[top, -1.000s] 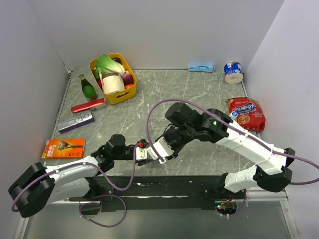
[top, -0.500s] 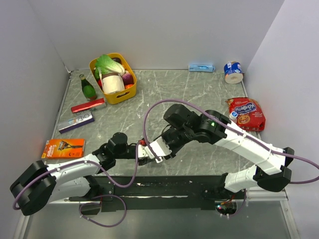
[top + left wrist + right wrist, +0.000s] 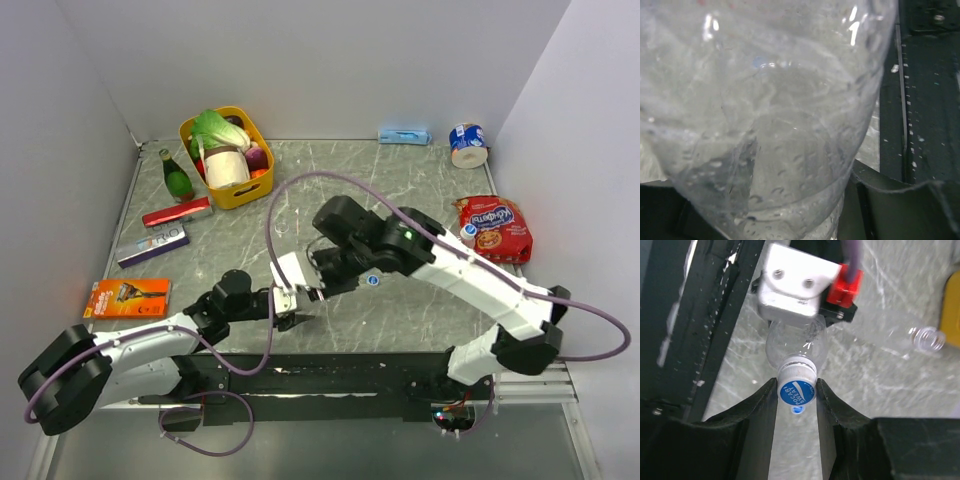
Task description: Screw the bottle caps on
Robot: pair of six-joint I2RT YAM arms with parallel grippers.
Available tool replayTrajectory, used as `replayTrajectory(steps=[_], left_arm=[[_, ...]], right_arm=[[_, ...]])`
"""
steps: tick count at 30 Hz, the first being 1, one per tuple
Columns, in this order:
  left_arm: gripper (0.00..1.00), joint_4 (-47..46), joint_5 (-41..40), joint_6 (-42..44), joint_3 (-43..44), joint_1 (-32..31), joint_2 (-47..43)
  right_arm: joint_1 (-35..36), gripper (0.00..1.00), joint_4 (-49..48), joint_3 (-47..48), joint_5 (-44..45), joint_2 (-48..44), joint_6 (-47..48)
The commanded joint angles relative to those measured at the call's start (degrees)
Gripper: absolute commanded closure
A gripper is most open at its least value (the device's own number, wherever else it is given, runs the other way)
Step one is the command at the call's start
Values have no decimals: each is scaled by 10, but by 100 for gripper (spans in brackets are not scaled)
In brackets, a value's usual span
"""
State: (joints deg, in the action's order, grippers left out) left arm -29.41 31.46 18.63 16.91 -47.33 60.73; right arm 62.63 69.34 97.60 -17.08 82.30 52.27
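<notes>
The blue cap (image 3: 797,392) sat on the neck of the bottle (image 3: 796,342) at the middle of the right wrist view. Whether it was fully tight could not be told, so I judge that this first cap was in the middle of being screwed on. A second bottle (image 3: 924,338) lay open at the upper right, and a loose cap (image 3: 371,280) lay on the table (image 3: 420,180); a third pair was not visible. The right gripper (image 3: 797,386) had its jaws partly apart, clamped on the cap from both sides. The left gripper (image 3: 296,318) had its jaws about half open, pinching the bottle body.
</notes>
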Motion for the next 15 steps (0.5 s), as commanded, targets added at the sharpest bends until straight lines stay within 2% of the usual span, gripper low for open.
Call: replayTrajectory(steps=[1, 4, 7, 10, 15], left_arm=[[99, -153, -69, -66, 16, -7, -24], [99, -167, -124, -99, 21, -14, -24], [99, -165, -181, -126, 27, -25, -19], [99, -154, -198, -141, 36, -26, -15], [99, -144, -196, -147, 41, -27, -4]], right_arm=[[-23, 79, 48, 49, -30, 66, -161], [-58, 80, 52, 69, -51, 86, -245], [-97, 87, 54, 70, -71, 97, -334], [-133, 90, 58, 72, -101, 115, -400], [-141, 87, 62, 94, -108, 148, -460]])
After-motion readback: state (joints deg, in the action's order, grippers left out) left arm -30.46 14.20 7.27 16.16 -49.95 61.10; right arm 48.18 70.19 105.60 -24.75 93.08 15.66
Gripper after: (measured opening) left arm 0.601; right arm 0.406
